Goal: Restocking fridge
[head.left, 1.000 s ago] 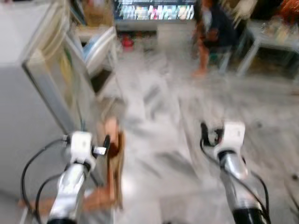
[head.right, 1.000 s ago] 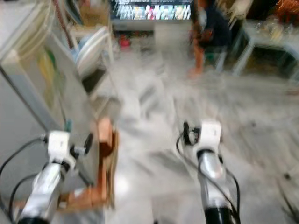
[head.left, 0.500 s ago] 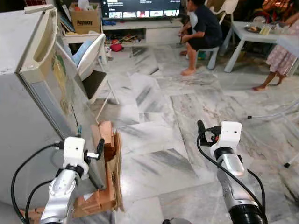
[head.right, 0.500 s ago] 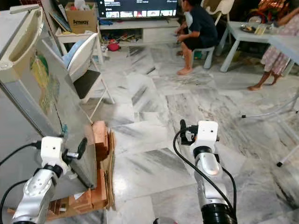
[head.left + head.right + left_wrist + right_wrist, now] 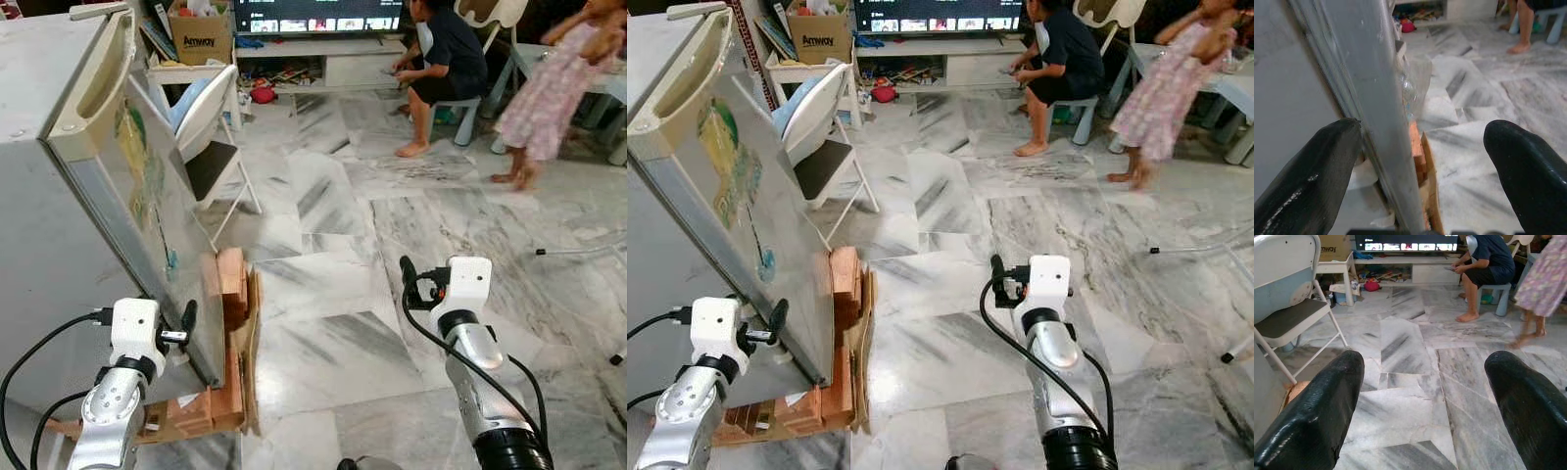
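The grey fridge [image 5: 39, 196] stands at my left. Its door [image 5: 147, 206] carries stickers and a long handle recess along the top. My left gripper [image 5: 186, 318] is at the door's lower free corner and is open. In the left wrist view its fingers [image 5: 1312, 166] straddle the door's edge [image 5: 1381, 122], one on each side, and a clear plastic thing [image 5: 1413, 93] shows just past that edge. My right gripper [image 5: 407, 272] hovers open over the marble floor [image 5: 1400, 347] with nothing between its fingers.
Orange bricks and cardboard [image 5: 230, 294] lie at the fridge's foot. A white folding chair [image 5: 211, 117] stands beyond the door. A person sits on a stool [image 5: 446, 49] by the TV cabinet [image 5: 323, 59]. Another person in a pink dress [image 5: 549, 88] walks at the far right.
The head camera has steadied from a blur and shifted. The person in the pink dress has walked leftward. My left gripper stays at the door's lower corner, and my right gripper stays open.
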{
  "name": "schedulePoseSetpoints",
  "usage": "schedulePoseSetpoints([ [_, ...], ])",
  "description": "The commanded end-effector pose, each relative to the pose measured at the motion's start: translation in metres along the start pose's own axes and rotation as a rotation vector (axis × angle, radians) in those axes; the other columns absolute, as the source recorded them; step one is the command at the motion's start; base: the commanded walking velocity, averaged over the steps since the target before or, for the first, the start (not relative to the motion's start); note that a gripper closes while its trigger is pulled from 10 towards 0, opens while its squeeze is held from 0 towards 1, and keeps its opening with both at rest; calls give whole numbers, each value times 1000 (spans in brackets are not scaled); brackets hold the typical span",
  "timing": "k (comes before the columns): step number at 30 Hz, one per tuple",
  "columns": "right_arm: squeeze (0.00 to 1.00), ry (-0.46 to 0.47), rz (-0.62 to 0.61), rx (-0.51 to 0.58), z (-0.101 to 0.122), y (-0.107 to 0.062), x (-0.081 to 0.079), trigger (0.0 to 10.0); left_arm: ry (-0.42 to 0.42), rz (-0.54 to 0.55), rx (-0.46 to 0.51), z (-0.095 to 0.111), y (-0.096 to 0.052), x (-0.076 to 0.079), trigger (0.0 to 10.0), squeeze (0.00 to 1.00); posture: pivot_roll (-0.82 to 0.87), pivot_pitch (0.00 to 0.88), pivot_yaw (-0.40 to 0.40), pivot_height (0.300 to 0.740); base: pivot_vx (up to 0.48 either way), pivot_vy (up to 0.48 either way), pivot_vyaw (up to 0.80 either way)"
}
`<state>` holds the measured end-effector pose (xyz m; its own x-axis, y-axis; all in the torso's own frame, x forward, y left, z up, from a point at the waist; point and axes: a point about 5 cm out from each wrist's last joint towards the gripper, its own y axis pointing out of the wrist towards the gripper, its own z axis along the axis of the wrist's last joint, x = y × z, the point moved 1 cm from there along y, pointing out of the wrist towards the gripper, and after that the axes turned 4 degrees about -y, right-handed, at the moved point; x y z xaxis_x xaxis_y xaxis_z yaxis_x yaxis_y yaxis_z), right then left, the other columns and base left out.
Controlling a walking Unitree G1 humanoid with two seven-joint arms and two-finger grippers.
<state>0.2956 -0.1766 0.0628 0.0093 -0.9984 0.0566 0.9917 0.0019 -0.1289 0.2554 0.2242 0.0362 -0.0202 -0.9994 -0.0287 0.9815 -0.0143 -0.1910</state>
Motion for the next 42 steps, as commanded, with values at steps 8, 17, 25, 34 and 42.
schedulePoseSetpoints([
  [8, 0, -5, 1, -33, -5, 0, 1, 10000, 13, 11, 17, 11, 20, 3, 10000, 0, 30, 0, -26, 740, 0, 0, 0],
  [17, 0, -4, 6, -43, -9, -4, -1, 10000, 22, 53, 11, 14, 29, 0, 10000, 0, 26, 0, -24, 740, 0, 0, 0],
  [25, 0, -21, 36, -36, -8, -5, -3, 10000, 40, -7, -15, -1, 13, 5, 10000, 0, 31, 0, -29, 740, 0, 0, 128],
  [34, 0, -16, 57, -28, -6, -6, -8, 10000, 31, -5, -12, -1, 13, 7, 10000, 0, 29, 0, -29, 740, 0, -306, 767],
  [42, 0, -12, 32, -32, -6, -4, -3, 10000, 61, -14, -19, 0, 15, 1, 10000, 0, 25, 0, -25, 740, 0, -71, 139],
])
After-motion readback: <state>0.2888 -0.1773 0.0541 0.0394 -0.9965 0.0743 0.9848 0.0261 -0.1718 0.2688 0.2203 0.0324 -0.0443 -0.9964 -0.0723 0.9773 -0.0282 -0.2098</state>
